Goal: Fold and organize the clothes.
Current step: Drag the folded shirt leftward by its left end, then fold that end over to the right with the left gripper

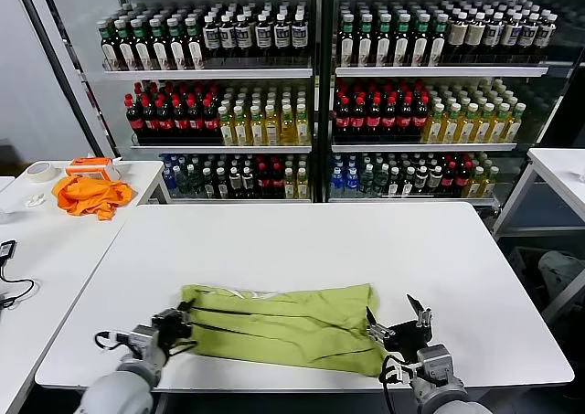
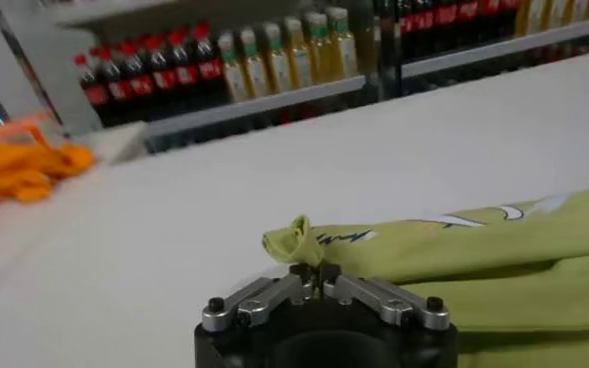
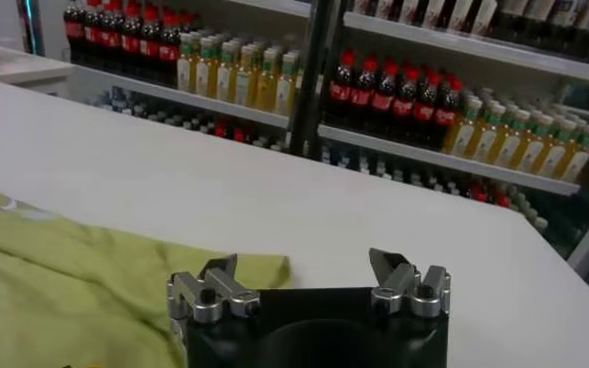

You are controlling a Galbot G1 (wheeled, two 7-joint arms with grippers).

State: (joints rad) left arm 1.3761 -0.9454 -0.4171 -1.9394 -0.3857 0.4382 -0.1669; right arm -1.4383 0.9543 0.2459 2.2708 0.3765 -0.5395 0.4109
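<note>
Beyond the T-shirt (image 1: pixel 288 321), an orange cloth (image 1: pixel 90 196) lies before bottle shelves (image 1: pixel 311 94)

Head camera overlooks the table (image 1: pixel 302 240); low wrist cameras apparently face the shelves (image 3: pixel 454 150).

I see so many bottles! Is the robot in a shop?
Probably a shop-like test room: shelves packed with drink bottles fill the back, but plain white tables stand in front, one holding a green T-shirt.
</note>
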